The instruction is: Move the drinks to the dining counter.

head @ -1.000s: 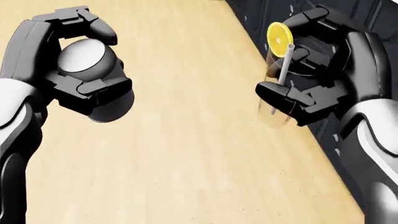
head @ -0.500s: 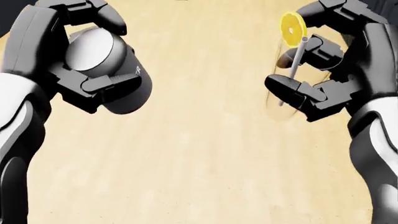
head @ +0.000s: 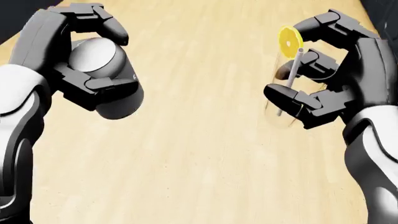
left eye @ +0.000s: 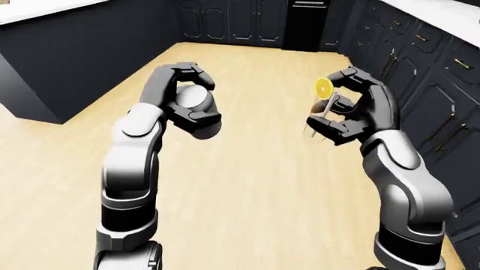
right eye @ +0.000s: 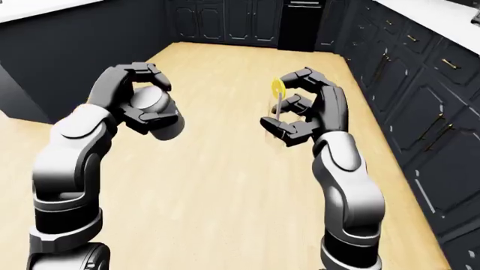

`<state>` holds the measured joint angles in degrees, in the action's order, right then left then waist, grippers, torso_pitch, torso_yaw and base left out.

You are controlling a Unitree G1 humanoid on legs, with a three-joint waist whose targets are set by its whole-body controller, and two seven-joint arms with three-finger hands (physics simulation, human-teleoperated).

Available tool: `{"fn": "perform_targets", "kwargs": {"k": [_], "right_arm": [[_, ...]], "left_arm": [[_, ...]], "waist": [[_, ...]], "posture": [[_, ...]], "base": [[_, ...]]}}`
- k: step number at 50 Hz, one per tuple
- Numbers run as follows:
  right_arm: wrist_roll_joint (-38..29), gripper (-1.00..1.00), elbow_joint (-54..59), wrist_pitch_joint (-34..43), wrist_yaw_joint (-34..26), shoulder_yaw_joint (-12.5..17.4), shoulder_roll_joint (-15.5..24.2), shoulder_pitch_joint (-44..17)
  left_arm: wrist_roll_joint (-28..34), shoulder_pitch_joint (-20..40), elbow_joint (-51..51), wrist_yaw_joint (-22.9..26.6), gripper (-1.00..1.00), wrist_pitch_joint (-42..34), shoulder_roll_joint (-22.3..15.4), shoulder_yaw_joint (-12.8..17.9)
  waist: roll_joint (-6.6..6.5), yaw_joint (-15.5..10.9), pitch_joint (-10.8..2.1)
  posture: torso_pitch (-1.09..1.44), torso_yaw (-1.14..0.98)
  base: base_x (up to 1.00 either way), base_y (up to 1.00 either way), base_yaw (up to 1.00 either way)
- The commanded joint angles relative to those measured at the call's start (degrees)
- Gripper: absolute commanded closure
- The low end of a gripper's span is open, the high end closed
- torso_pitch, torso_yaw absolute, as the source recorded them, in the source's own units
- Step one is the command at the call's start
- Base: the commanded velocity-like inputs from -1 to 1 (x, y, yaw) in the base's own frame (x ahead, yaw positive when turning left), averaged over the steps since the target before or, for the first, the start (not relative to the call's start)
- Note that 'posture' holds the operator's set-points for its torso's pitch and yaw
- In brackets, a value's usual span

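Observation:
My left hand (head: 80, 65) is shut on a grey can-like drink (head: 108, 77) with a pale top, held tilted over the wooden floor; it also shows in the left-eye view (left eye: 196, 107). My right hand (head: 317, 74) is shut on a clear glass (head: 283, 93) with a straw and a yellow lemon slice (head: 289, 38) on its rim, held upright. The glass shows in the left-eye view (left eye: 321, 112) too. Both hands are raised at chest height, apart from each other.
Dark cabinets (left eye: 420, 73) run along the right side and at the top of the left-eye view. A dark counter block with a pale top (left eye: 67, 50) stands at the upper left. Light wooden floor (left eye: 247, 169) lies between them.
The view has shifted over the floor as I move. Both hands keep their hold; the can and the glass have shifted slightly lower in the head view.

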<state>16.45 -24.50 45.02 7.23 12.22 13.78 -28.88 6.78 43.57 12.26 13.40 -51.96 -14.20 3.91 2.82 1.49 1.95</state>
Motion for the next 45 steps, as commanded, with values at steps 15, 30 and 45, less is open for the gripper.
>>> {"fn": "perform_targets", "kwargs": {"k": [15,30,45], "right_arm": [[1.6,1.00,-3.2,-2.6,1.1,0.5,0.5,-2.6],[1.7,1.00,-2.6,-4.2,1.5,0.0,0.5,-0.8],[0.7,1.00,-2.4,-5.0,0.4,0.3,-0.1,-0.1]], "left_arm": [[3.5,2.2,7.3,1.2,1.00,2.5,0.7,1.3],[2.9,-0.6,7.3,0.5,1.00,5.0,2.2,1.2],[2.7,-2.1,8.2,0.4,1.00,5.1,2.9,0.8]], "waist": [[-5.23,-3.8,-1.08],[-1.17,0.7,-0.90],[5.06,-0.2,-1.68]], "posture": [[0.00,0.00],[0.00,0.00],[0.00,0.00]], "base": [[1.00,0.06,0.00],[1.00,-0.30,0.00],[1.00,-0.42,0.00]]}}
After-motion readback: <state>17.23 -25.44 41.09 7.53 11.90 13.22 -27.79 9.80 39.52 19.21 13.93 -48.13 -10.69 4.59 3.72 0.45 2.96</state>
